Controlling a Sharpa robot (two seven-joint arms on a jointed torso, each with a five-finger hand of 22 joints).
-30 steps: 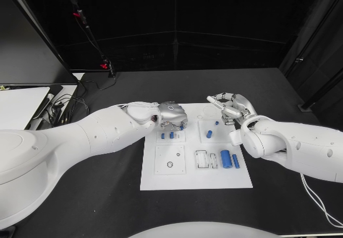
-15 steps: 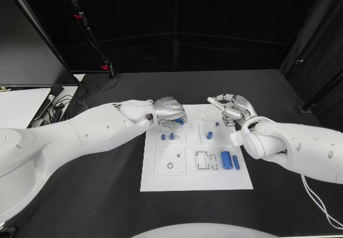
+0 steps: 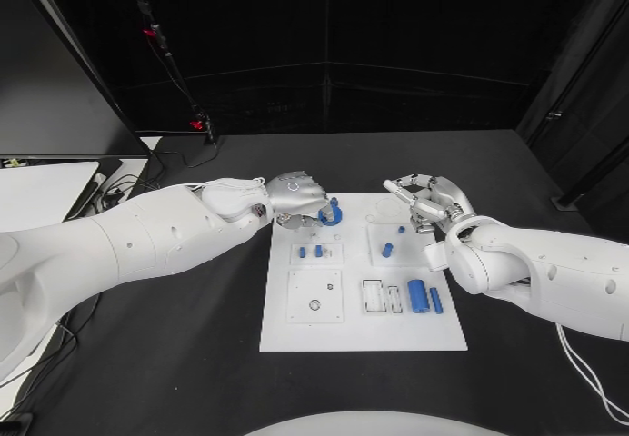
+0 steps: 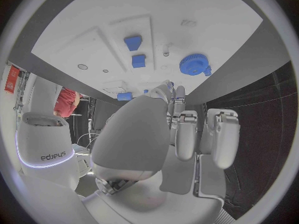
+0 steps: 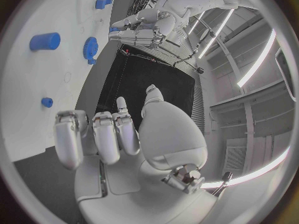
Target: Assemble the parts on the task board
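The white task board lies in the middle of the black table. A blue gear rests on its far left part, also seen as the blue gear and the blue gear. My left hand hovers just beside the gear, on its left, holding a small blue piece, its fingers clear of the gear. Two small blue pegs stand nearer on the board, a third blue peg to their right. My right hand floats over the board's far right corner, empty, fingers loosely bent.
A large blue cylinder and a thinner blue pin lie on the board's right side beside white slots. A plate with a round hole sits near left. A white desk with cables stands at the far left.
My left hand has risen a little and moved left over the board's far corner, uncovering the blue gear, which now lies free. The right hand has hardly moved.
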